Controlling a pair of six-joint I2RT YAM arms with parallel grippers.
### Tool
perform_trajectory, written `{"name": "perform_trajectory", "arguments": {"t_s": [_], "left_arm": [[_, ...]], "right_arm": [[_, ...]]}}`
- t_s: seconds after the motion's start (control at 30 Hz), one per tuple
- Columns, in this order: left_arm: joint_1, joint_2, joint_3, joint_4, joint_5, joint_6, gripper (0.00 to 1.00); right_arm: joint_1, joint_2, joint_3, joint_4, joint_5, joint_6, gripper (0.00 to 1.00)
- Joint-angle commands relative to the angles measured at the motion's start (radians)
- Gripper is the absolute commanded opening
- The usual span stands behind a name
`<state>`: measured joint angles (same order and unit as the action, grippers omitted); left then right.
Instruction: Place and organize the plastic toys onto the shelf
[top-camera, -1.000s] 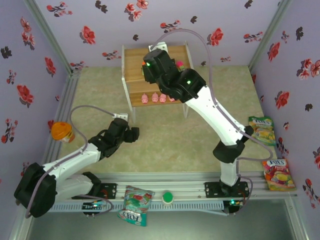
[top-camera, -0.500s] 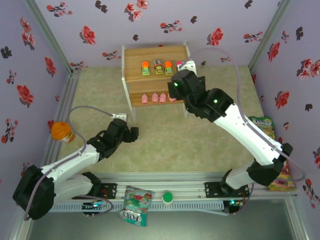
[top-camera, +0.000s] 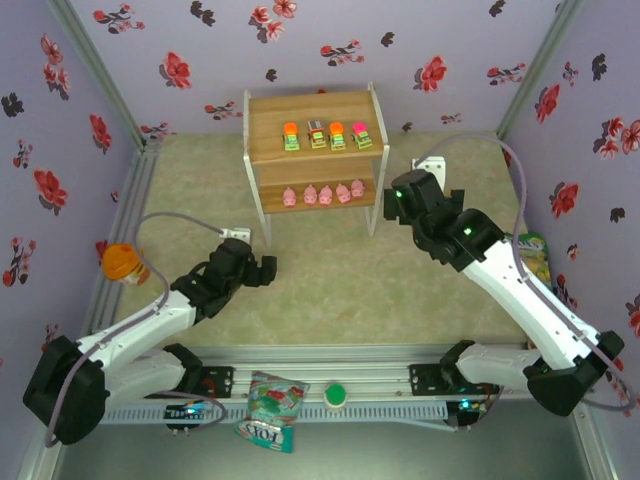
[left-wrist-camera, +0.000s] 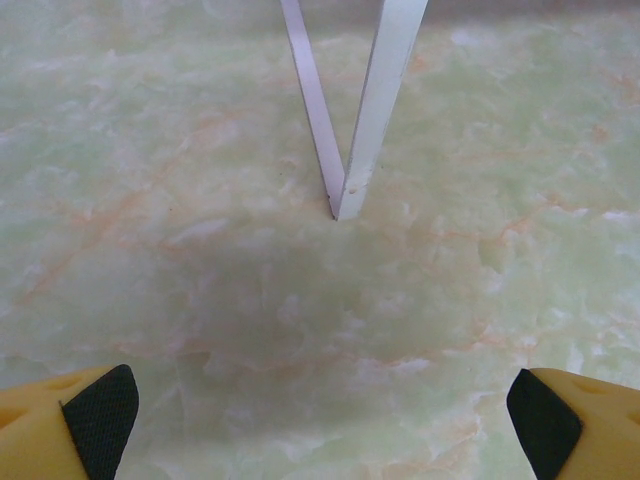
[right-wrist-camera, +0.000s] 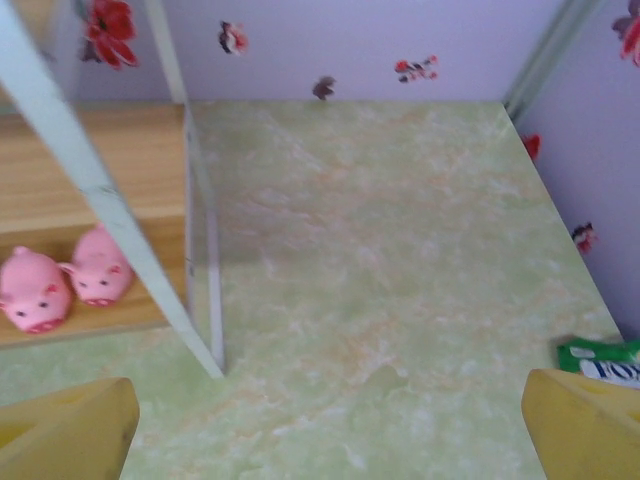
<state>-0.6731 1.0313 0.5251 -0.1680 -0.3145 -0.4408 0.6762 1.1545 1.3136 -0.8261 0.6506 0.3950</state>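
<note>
Toys (top-camera: 325, 194) on shelf (top-camera: 266, 118), left of gaping empty right gripper (right-wrist-camera: 330, 432); left gripper (left-wrist-camera: 320, 420) gaping too.

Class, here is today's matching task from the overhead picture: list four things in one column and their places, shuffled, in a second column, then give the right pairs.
Things
1. toy cars
2. pink pigs
3. orange-topped jar
4. green round cap

Places
A. on the near rail
B. top board of the shelf
C. beside the left wall
D. lower board of the shelf

Pairs: 1-B, 2-D, 3-C, 4-A
</note>
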Motion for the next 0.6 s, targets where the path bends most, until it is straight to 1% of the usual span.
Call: {"name": "perform_trajectory", "arguments": {"t_s": [0.0, 0.33, 0.47, 0.57], "left_arm": [[0.006, -0.027, 0.04, -0.035, -0.02, 0.016, 1.0], [0.019, -0.022, 0.117, -0.077, -0.031, 0.017, 1.0], [0.035, -0.036, 0.143, -0.098, -0.08, -0.005, 1.0], [0.063, -0.057, 0.162, -0.111, -0.147, -0.025, 1.0]], "right_arm": [[-0.031, -0.047, -0.044, 0.022, -0.013, 0.03, 0.99], [-0.141, -0.131, -0.155, 0.03, -0.047, 0.042, 0.99], [-0.185, -0.159, -0.199, 0.046, -0.05, 0.043, 0.99], [-0.22, -0.177, -0.233, 0.063, -0.054, 0.044, 0.99]]}}
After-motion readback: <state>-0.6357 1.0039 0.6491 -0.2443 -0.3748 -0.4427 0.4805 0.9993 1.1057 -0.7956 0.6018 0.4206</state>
